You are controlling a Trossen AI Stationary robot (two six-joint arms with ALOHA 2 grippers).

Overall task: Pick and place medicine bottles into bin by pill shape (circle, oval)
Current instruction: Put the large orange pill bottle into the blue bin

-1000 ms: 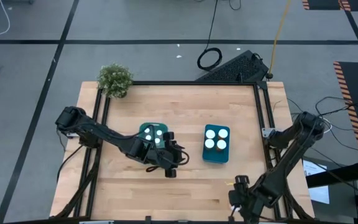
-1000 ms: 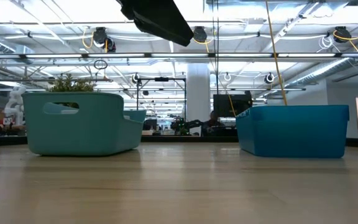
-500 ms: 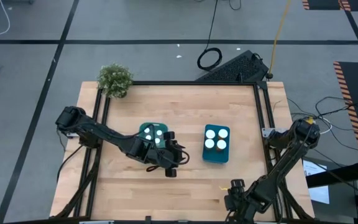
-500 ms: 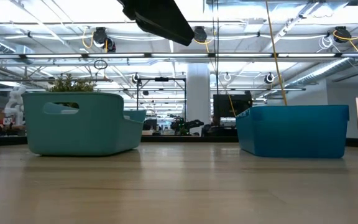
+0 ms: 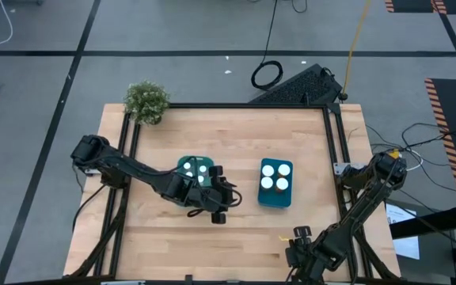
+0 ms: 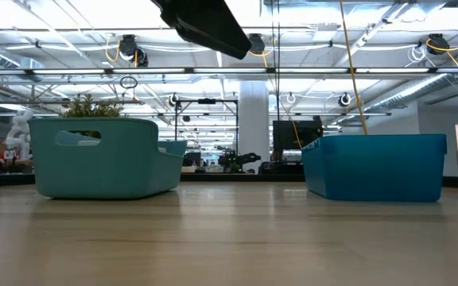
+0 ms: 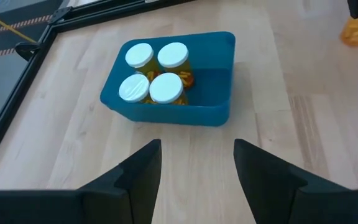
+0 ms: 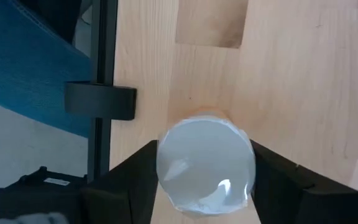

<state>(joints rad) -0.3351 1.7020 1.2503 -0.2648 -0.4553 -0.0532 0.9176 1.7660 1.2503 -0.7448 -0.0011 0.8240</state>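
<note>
Right wrist view: a white-capped medicine bottle (image 8: 205, 163) stands upright between the right pincer (image 8: 204, 180)'s spread fingers, at the surface (image 5: 236, 237)'s near edge; left pincer (image 7: 196, 163) hovers open, empty, left of the blue bin (image 7: 222, 112).

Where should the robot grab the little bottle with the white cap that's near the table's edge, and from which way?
Best by its round sides, just under the white cap, coming straight down from above. The bottle looks upright on the wooden table, cap facing up, so its sides are free. The right gripper is above it, one finger on each side, as far as the right wrist view shows.
</note>
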